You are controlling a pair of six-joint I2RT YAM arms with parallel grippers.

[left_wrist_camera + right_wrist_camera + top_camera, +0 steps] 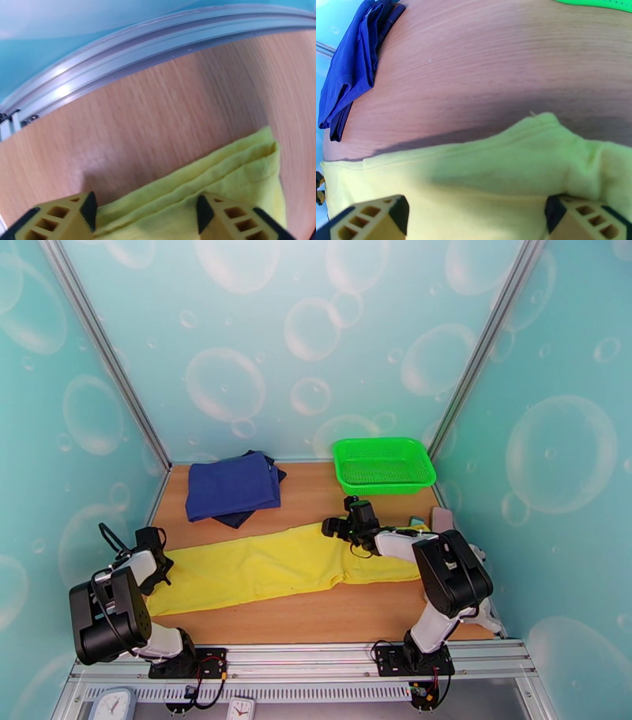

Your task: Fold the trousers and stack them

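Left tool (144, 213) straddling trousers (237, 173) at tabletop (158, 118) left edge, jaws parted, right tool (474, 215) hovering wide over their far edge

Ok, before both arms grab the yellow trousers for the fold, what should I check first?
1. Left gripper open over the trousers at their left end: ok.
2. Right gripper open above the far edge, short of the right end: not ok.
3. Cloth clamped by either one: not ok.
4. Cloth lying flat: not ok, it bulges near the right end.
5. Blue clothes apart from the trousers: ok.
6. Layers each grip would catch: cannot tell.
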